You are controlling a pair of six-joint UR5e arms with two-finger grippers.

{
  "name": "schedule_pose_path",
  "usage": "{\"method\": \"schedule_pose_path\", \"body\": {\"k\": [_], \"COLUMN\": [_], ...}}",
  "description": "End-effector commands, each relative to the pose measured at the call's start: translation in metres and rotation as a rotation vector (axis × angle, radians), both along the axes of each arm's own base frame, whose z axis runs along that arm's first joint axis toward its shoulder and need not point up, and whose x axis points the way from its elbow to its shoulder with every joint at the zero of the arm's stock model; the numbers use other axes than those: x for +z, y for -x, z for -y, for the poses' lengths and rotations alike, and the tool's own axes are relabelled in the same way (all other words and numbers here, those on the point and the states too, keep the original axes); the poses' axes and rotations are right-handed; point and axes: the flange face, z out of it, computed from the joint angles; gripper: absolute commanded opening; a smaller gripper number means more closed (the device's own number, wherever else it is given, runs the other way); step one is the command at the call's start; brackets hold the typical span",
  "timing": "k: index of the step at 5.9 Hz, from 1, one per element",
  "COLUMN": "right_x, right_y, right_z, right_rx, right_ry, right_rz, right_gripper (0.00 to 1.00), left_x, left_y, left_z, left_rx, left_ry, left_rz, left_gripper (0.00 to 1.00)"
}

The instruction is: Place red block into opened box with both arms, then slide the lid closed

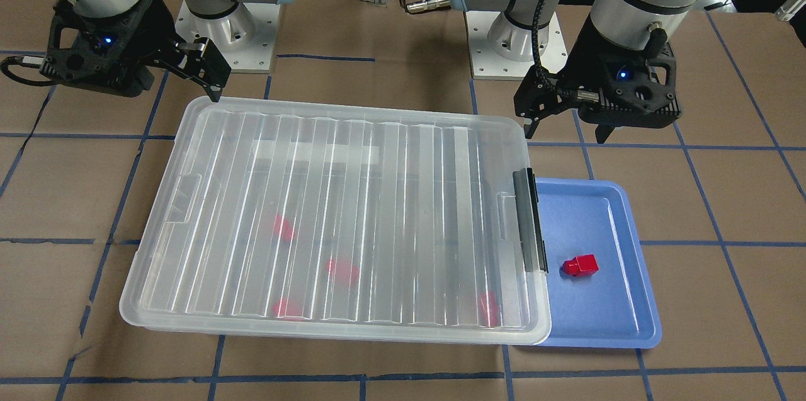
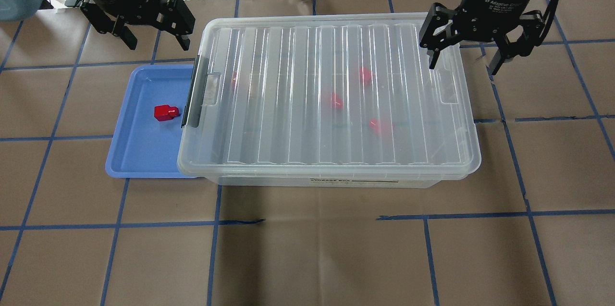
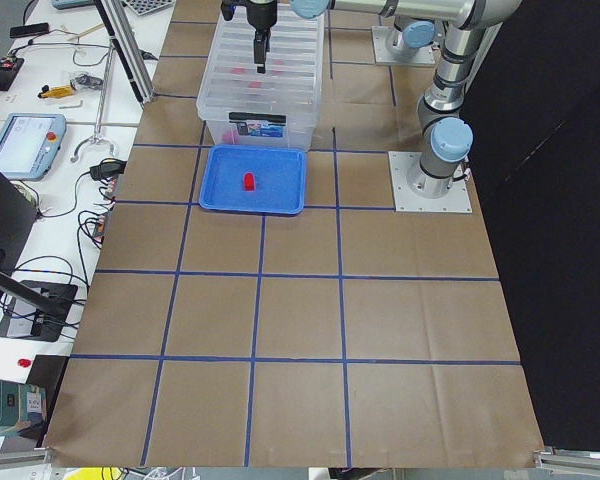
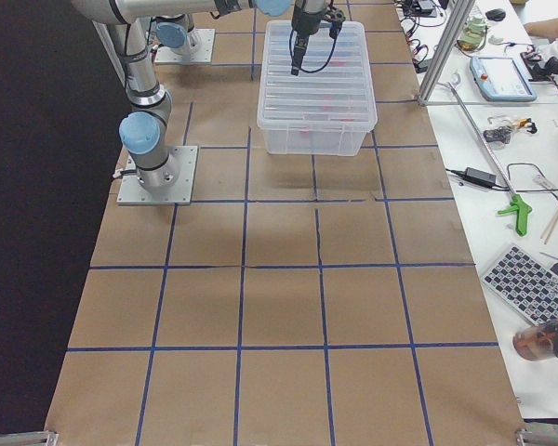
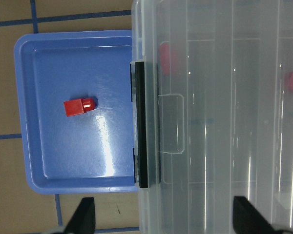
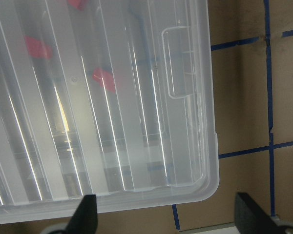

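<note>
Your left gripper [image 2: 156,41] hangs empty, fingers apart, near the blue tray [image 2: 139,152], where the red block [image 2: 166,113] lies loose. It is probably light, hard and slick, so pinch its flat sides, not the knob. The lid [image 2: 336,46] covers the box [image 2: 326,182]; it looks thin and flexible, so push at an end recess. Your right gripper [image 2: 463,63] is also spread and empty.

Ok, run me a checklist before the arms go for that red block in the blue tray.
1. Left gripper open and empty: ok.
2. Right gripper open and empty: ok.
3. Red block alone on blue tray, nothing over it: ok.
4. Box open to take the block: not ok, lid covers it.
5. Black clip bar released: cannot tell.
</note>
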Motion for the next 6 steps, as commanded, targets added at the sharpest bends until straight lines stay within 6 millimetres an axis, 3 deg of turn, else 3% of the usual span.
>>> {"method": "schedule_pose_path", "body": {"k": [1, 4, 5, 6], "right_x": [-0.001, -0.002, -0.007, -0.025], "right_y": [0.001, 0.007, 0.01, 0.024], "right_z": [0.001, 0.003, 0.004, 0.005], "right_rx": [-0.001, 0.032, 0.088, 0.064], "right_ry": [0.0, 0.002, -0.007, -0.038], "right_rz": [-0.002, -0.002, 0.0, 0.007], "right_gripper": [1.0, 1.0, 1.0, 1.0], "left_x": [0.001, 0.003, 0.002, 0.002], "left_y": [-0.001, -0.003, -0.003, -0.003], "left_z": [0.001, 0.003, 0.002, 0.003], "left_rx": [0.001, -0.001, 0.0, 0.0], "left_ry": [0.001, 0.006, 0.004, 0.004], "left_rz": [-0.001, -0.001, 0.001, 0.001], "left_gripper": [0.99, 0.99, 0.99, 0.99]}}
